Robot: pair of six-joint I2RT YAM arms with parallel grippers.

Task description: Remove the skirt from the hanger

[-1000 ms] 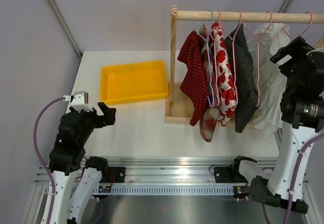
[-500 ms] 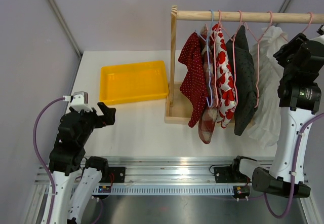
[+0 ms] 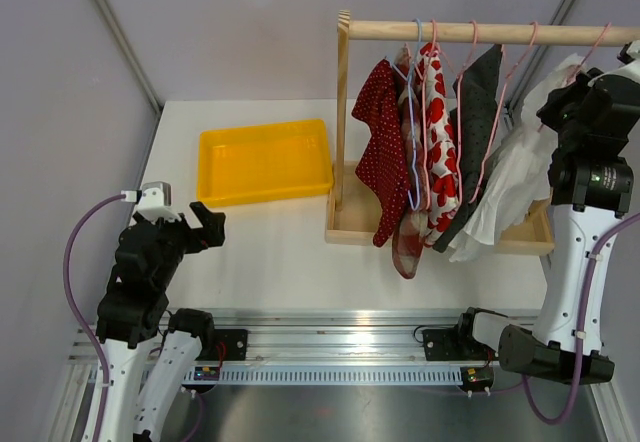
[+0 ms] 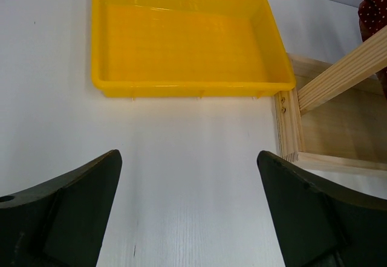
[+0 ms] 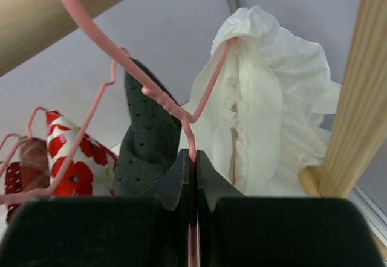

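Right gripper (image 5: 192, 158) clamped on the pink hanger (image 5: 154, 95) wire — the white skirt (image 5: 266, 116) hangs on it, at the right end of the rod (image 3: 480, 32). Left gripper (image 4: 187, 209) spread wide over the table (image 4: 181, 158), near the yellow tray (image 4: 187, 89).

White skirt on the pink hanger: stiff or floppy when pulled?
Likely floppy: the skirt hangs in soft ruffled folds. Probably light, thin gathered fabric. May snag: it is bunched around the hanger wire the right gripper pinches.
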